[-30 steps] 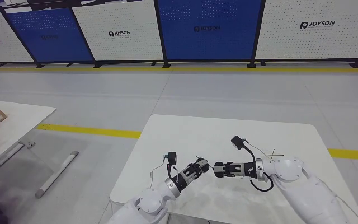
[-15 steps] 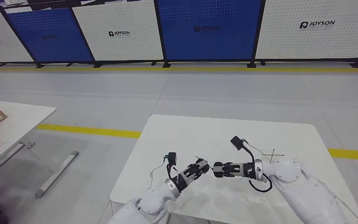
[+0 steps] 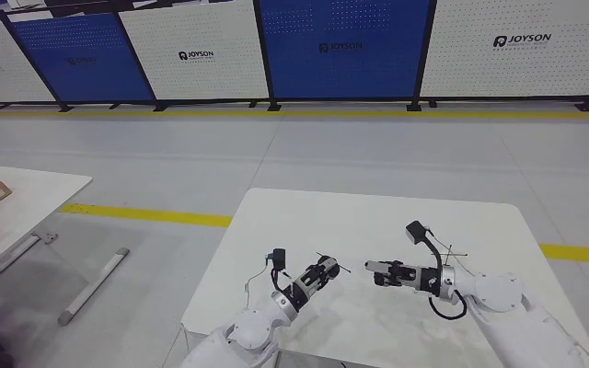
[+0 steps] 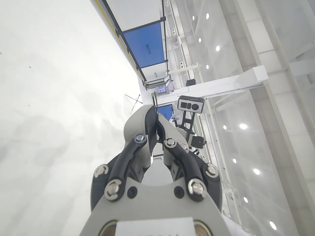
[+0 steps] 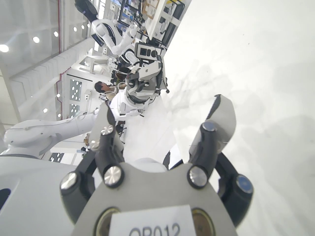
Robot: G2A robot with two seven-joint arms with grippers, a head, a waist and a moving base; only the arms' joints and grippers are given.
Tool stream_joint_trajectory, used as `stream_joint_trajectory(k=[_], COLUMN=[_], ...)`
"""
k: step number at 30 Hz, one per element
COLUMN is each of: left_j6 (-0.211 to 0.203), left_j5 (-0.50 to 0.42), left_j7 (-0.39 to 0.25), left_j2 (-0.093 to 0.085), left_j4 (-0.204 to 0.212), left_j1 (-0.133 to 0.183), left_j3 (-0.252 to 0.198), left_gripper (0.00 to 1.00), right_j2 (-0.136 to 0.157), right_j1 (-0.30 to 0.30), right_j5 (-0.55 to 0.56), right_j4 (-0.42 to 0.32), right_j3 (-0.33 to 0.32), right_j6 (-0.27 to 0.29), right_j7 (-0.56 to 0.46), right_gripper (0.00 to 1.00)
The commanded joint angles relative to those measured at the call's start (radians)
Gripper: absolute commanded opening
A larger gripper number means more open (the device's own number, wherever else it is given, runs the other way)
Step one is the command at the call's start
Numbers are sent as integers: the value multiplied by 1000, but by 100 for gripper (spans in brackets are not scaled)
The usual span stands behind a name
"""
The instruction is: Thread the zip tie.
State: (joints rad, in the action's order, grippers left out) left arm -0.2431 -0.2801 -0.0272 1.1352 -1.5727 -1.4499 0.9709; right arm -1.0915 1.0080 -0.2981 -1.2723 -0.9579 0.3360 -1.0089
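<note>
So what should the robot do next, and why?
Probably keep the right fingers back and ease the left fingers away to the left: those are shut on the thin black zip tie, while the right ones stand open and empty, apart from it.

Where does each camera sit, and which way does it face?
Top view: overhead, looking down at the table; left pincer and right pincer show.
Left wrist view: on that wrist, facing along its pincer, shut on the zip tie, toward the right pincer.
Right wrist view: on that wrist, facing past its open pincer toward the left pincer.
All three share the table.
</note>
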Motion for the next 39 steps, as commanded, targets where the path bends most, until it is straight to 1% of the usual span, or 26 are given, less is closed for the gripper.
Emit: stream_joint_trajectory(k=[1, 2, 14, 15, 17, 18, 20, 21, 24, 27, 28, 30, 31, 34, 35, 36, 37, 38, 39], left_j6=[7, 14, 14, 10, -2, -9, -31, -47, -53, -38, -35, -32, -32, -34, -36, -38, -39, -39, -39], left_j5=[-7, -26, -26, -19, 6, 19, 74, 105, 171, 246, 264, 298, 314, 291, 273, 259, 237, 214, 214], left_j7=[50, 67, 67, 77, 92, 101, 132, 144, 142, 128, 120, 125, 118, 101, 90, 81, 71, 63, 63], left_j2=[8, 12, 12, 12, 12, 11, 8, 5, -4, -15, -20, -27, -32, -40, -44, -46, -48, -49, -49], left_j4=[3, 1, 1, 1, 5, 8, 10, 8, -12, -57, -85, -136, -176, -280, -324, -354, -380, -396, -396], left_j1=[5, 8, 8, 10, 8, 7, 2, -5, -27, -58, -76, -108, -131, -186, -210, -229, -247, -259, -259], left_j3=[-11, -14, -14, -9, -1, 12, 33, 46, 82, 119, 139, 172, 191, 242, 266, 283, 296, 303, 303], left_gripper=[0, 0, 0, 0, 0, 0, 0, 0, 0, 0, 0, 0, 0, 0, 0, 0, 0, 0, 0], right_j2=[7, 8, 8, 8, 8, 8, 8, 8, 8, 8, 8, 8, 8, 8, 8, 8, 8, 8, 8], right_j1=[29, 42, 42, 42, 42, 42, 42, 42, 42, 42, 42, 42, 42, 42, 42, 42, 42, 42, 42], right_j5=[4, 5, 5, 5, 5, 5, 5, 5, 5, 5, 5, 5, 5, 5, 5, 5, 5, 5, 5], right_j4=[-22, -29, -29, -29, -29, -29, -29, -29, -29, -29, -29, -29, -29, -29, -29, -29, -29, -29, -29], right_j3=[-29, -37, -37, -37, -37, -37, -37, -37, -37, -37, -37, -37, -37, -37, -37, -37, -37, -37, -37], right_j6=[4, 4, 4, 4, 4, 4, 4, 4, 4, 4, 4, 4, 4, 4, 4, 4, 4, 4, 4], right_j7=[24, 40, 40, 40, 40, 40, 40, 40, 40, 40, 40, 40, 40, 40, 40, 40, 40, 40, 40], right_gripper=[100, 100, 100, 100, 100, 100, 100, 100, 100, 100, 100, 100, 100, 100, 100, 100, 100, 100, 100])
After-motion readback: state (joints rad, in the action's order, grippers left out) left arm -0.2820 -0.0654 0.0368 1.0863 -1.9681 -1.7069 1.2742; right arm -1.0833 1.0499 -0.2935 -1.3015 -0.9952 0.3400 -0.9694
